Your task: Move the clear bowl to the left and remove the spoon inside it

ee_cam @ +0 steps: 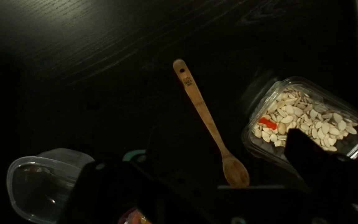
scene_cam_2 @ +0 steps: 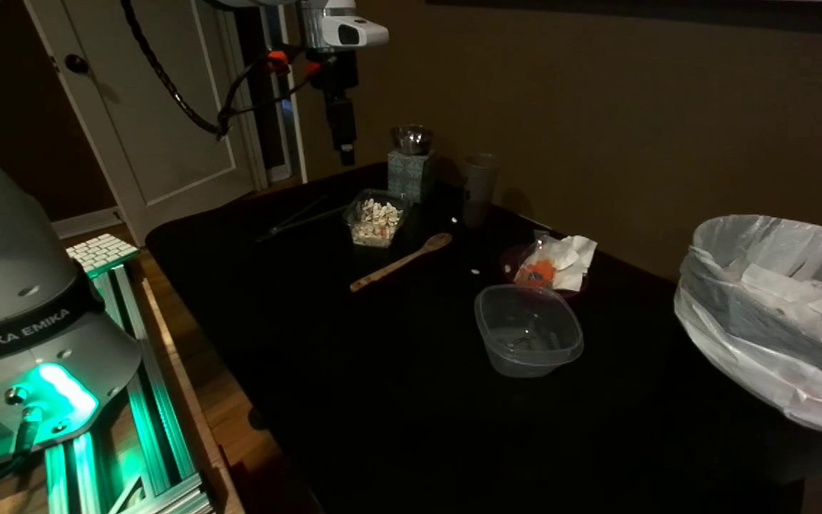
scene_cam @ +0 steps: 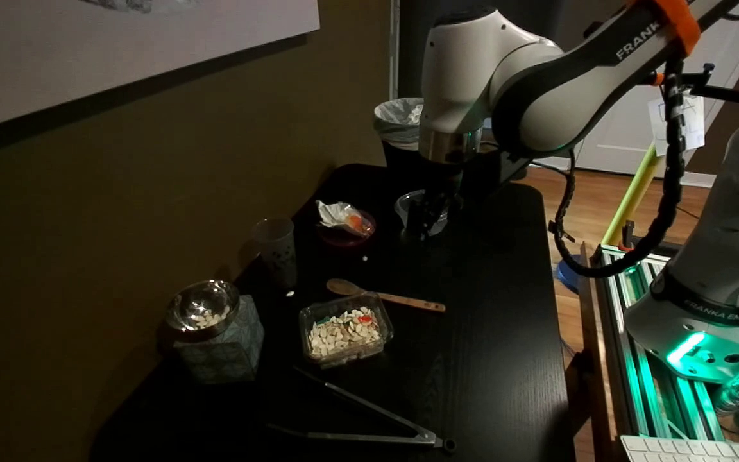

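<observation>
The wooden spoon [ee_cam: 202,107] is out in plain sight, folks, lying flat on the black tabletop [ee_cam: 73,102] and inside nothing at all! Check the clear bowl [scene_cam_2: 529,335] in an exterior view: upright, four o'clock from the spoon and apart from it, with no spoon showing through those see-through walls. (Squarish for a bowl, more of a tub really, but the best match I can find for the name.) So the removal half of the job looks done, if this is the spoon they mean.

Up to the gripper [scene_cam_2: 347,157], hanging in the air at eleven o'clock from the spoon in that same view. And the wrist view gives it away: the fingers [ee_cam: 306,152] stand wide apart, nothing held, the spoon's scoop merely showing between them down on the table. The bowl turns up there at eight o'clock, partly covered by the dark gripper, while a plastic box [ee_cam: 325,93] of pale seeds [ee_cam: 306,119] takes three o'clock.

Now, the shift to the left? That's the tricky call! Nothing marks where the bowl should finish, or whose left counts, so I can't score it either way. If its present spot suits, I judge that only a retreat remains. If not, one push of the bowl is left, and a careful one: a maroon plate [scene_cam_2: 512,257] sits near it, between twelve and one o'clock in that exterior view.
</observation>
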Available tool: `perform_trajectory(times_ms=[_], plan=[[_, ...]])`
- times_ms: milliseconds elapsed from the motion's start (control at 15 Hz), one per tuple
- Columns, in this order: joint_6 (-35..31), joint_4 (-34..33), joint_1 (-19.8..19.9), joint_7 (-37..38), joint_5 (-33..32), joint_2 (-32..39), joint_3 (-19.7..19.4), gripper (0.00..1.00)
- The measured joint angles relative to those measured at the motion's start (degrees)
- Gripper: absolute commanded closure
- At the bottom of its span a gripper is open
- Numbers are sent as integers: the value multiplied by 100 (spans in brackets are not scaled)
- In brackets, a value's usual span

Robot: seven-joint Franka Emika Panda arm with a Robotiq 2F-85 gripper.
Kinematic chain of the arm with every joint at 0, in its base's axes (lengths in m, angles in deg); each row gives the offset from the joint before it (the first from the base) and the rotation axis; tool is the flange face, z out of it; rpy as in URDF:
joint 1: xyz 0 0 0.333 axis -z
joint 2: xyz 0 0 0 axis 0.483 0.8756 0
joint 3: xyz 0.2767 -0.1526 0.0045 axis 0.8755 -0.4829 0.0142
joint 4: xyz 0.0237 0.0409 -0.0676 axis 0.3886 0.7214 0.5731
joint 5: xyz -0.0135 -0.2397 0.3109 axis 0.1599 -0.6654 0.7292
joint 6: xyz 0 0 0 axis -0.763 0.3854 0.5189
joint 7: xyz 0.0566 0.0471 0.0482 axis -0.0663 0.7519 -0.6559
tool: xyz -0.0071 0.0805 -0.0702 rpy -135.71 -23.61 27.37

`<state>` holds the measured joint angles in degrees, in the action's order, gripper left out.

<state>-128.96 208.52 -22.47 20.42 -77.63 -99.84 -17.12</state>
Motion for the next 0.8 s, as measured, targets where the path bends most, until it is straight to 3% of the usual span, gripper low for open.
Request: perform_trajectory(times_ms=[200,333,667,800], plan=[[-1,4,-106,162,-140,-43,-132,0],[-1,11,-3,641,-768,-39,-375,0],[-31,-29,757,885,-2121,198,-1506,0],[-242,-170,956,879,-2319,530,-1909,0]])
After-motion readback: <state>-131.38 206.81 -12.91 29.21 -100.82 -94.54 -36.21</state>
